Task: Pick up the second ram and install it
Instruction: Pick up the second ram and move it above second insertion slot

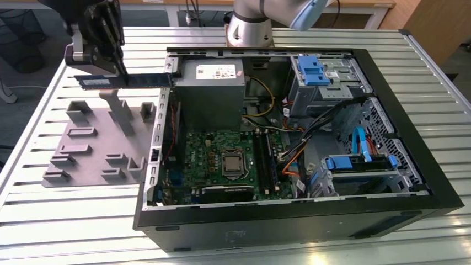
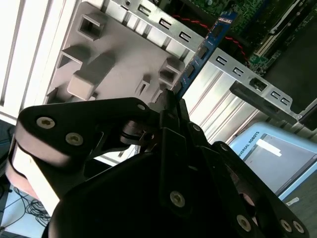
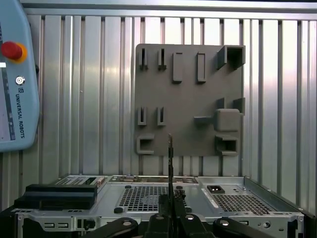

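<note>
One gripper [image 1: 120, 74] is clenched on the single second ram [image 1: 140, 80], holding it level in the air above one grey fixture plate [image 1: 81, 149]. The stick's far end is just beside one open computer case [image 1: 294, 226].

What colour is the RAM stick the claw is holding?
The RAM stick is blue with black chips, clearest in the second wrist view.

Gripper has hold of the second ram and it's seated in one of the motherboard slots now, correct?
Not quite. The gripper is shut on the second ram, but the ram is not seated. The exterior view shows it held in the air by the grey fixture, at the computer case's wall, away from the motherboard slots.
</note>
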You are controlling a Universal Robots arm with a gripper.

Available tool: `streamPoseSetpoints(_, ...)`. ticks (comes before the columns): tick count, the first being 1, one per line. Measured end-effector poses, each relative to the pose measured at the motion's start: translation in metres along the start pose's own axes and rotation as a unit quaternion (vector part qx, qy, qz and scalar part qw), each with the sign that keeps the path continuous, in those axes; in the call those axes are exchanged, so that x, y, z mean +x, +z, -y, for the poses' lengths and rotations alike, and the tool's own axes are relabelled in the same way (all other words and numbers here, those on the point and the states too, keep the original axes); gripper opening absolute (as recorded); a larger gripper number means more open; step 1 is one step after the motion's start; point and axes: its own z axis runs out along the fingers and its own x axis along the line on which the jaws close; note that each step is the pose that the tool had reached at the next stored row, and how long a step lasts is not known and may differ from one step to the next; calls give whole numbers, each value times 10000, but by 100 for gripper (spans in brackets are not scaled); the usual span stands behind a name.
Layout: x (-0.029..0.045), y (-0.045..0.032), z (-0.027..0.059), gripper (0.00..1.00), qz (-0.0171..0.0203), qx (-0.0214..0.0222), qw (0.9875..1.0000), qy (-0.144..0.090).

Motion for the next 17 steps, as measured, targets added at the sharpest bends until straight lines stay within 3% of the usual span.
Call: streamPoseSetpoints(17,0,1,122,14,0,0,10000,0)
